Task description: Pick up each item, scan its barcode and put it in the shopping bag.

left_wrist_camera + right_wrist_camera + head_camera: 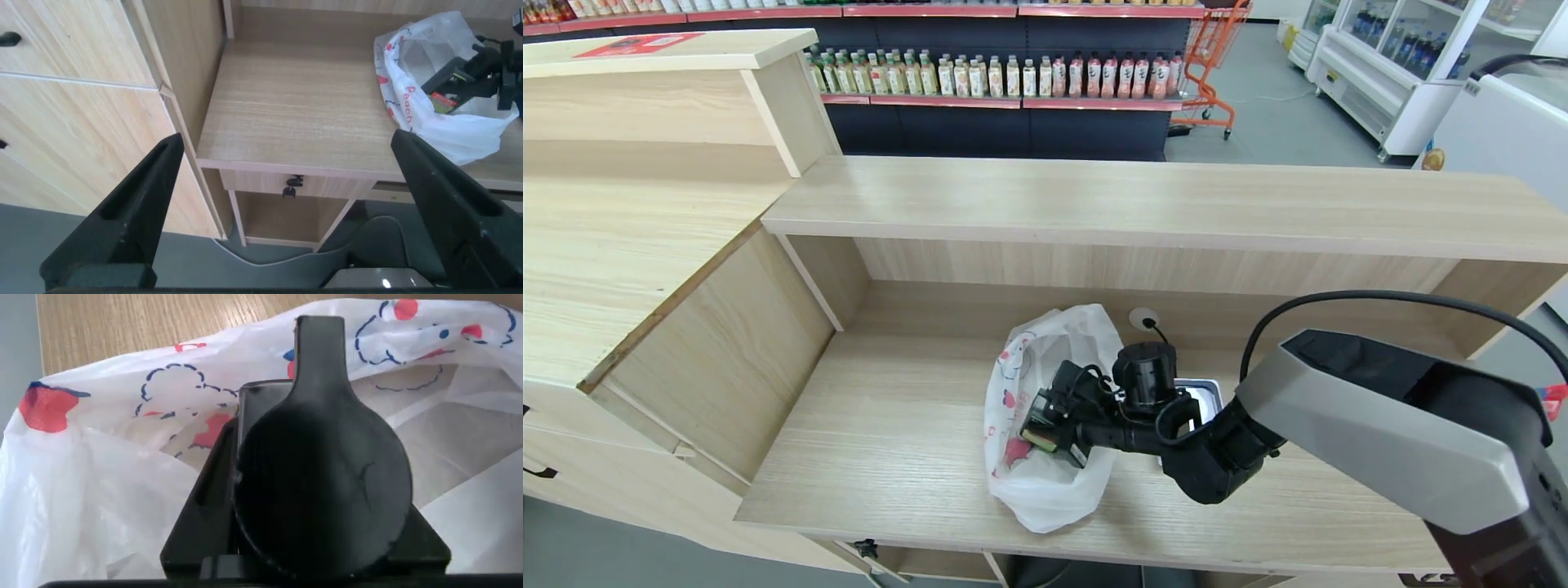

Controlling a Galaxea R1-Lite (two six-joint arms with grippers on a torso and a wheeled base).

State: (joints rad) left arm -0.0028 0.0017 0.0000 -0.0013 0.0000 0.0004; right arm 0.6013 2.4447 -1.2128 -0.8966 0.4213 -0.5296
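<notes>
The white shopping bag (1045, 482) with red and blue prints lies on the lower counter, its mouth open toward my right arm. My right gripper (1045, 416) is at the bag's mouth, opening around a dark box (1041, 438) with a green and red label. From the left wrist view the same box (445, 88) sits just inside the bag (458, 135). In the right wrist view the black box (214, 490) hangs over the bag's opening (98, 482). My left gripper (286, 143) is open and holds nothing, raised in front of the counter's left end.
A scanner (1207, 394) with a white rim sits on the counter right behind my right wrist, its cable running to a grommet (1143, 317). A raised wooden ledge (1160, 204) overhangs the back. Drawers (65, 122) stand to the left.
</notes>
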